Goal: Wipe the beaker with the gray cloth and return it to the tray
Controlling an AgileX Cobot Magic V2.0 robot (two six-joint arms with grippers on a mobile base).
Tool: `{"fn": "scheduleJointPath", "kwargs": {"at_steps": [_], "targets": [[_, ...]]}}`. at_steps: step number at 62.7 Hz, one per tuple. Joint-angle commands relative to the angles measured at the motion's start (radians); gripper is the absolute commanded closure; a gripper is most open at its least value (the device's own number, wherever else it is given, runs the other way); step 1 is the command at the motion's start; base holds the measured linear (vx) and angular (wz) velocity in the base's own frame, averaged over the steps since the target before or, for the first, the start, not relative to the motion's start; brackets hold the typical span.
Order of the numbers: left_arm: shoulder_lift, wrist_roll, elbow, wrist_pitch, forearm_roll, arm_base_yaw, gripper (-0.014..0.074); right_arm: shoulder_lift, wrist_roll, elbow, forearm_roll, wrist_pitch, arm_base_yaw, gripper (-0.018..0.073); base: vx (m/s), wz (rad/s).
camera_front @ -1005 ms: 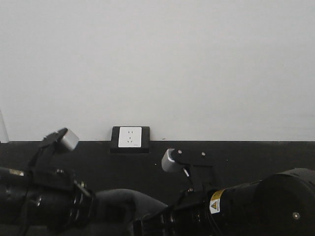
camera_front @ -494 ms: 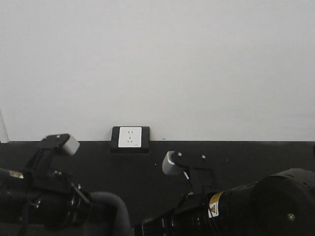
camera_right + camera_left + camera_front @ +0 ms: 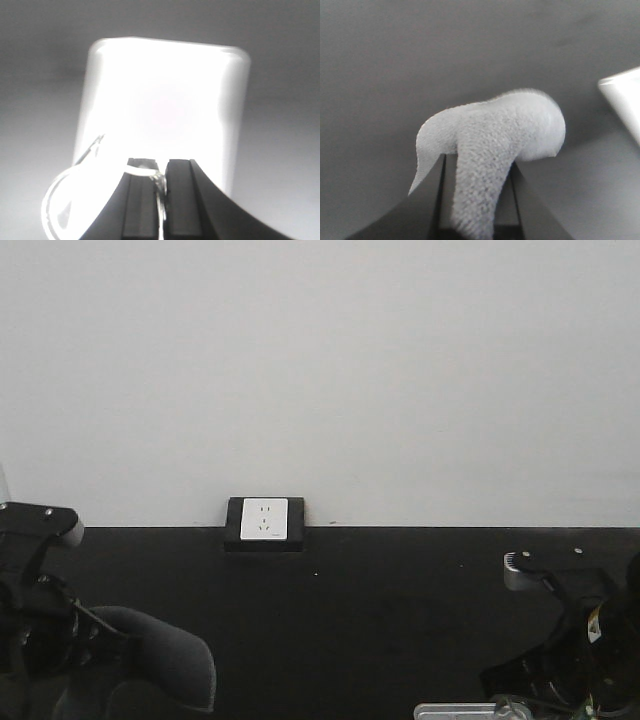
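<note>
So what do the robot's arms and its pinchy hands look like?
Both are black. The left arm has a black left bracket with little screws on top. The right arm has a right bracket like it, a silver cap and a bit of yellow label. The left gripper and right gripper each have two flat, straight black fingers.

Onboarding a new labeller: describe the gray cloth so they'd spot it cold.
In the front view, go from the white wall socket down to the lower left, where the left arm sits. The gray cloth is pinched in the left tool. It is the only soft, fuzzy thing here: the beaker in the right tool is clear glass, the tray bright metal.
</note>
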Motion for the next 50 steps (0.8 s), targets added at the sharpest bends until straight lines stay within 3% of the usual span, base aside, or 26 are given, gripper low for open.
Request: {"fn": "scheduleJointPath", "kwargs": {"at_steps": [1, 10, 22, 38, 50], "targets": [[-0.026, -0.113, 0.013, -0.051, 0.124, 0.0, 0.0571, 0.005, -0.084, -0.03, 0.009, 0.003, -0.042, 0.0567, 0.0, 0.0], [-0.023, -0.143, 0.101, -0.114, 0.198, 0.0, 0.0508, 0.101, -0.129, -0.03, -0.004, 0.064, -0.056, 0.0567, 0.0, 0.0], [-0.023, -0.142, 0.144, -0.131, 0.198, 0.0, 0.0296, 0.186, -0.121, -0.031, 0.013, 0.038, -0.056, 0.0567, 0.0, 0.0], [-0.045, -0.151, 0.12, -0.004, 0.179, -0.002, -0.0027, 0.252, -0.119, -0.031, 0.026, 0.022, -0.056, 0.0567, 0.0, 0.0], [-0.107, -0.154, 0.105, 0.08, 0.177, -0.003, -0.0085, 0.277, -0.125, -0.031, 0.098, -0.043, -0.056, 0.0567, 0.0, 0.0]]}}
